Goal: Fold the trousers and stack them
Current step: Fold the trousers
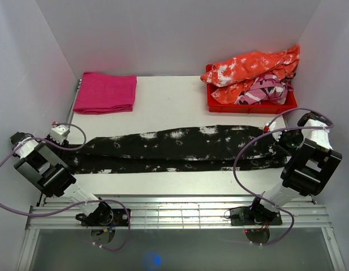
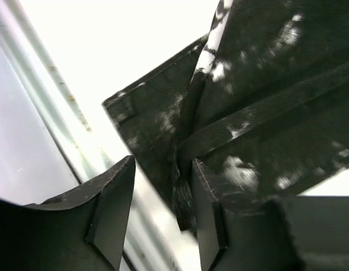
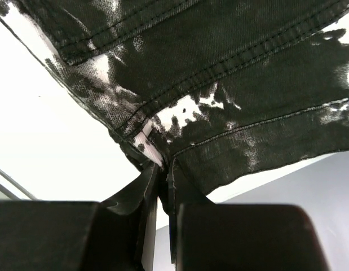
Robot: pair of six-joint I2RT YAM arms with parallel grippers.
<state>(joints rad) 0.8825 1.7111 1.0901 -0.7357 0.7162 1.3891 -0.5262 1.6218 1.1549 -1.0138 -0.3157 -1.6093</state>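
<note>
The black trousers (image 1: 174, 148) with white splotches lie stretched flat across the table from left to right. My left gripper (image 1: 71, 151) is at their left end. In the left wrist view it (image 2: 163, 161) is open, and a hem corner of the trousers (image 2: 264, 84) hangs between the jaws against the right finger (image 2: 211, 209). My right gripper (image 1: 278, 144) is at their right end. In the right wrist view it (image 3: 162, 166) is shut on a seam edge of the trousers (image 3: 219, 68).
A folded magenta cloth (image 1: 105, 92) lies at the back left. A red bin (image 1: 250, 106) at the back right holds an orange-and-white garment (image 1: 253, 68) and a pink patterned one (image 1: 265, 90). White walls stand close on both sides. A metal rail (image 1: 174, 212) runs along the near edge.
</note>
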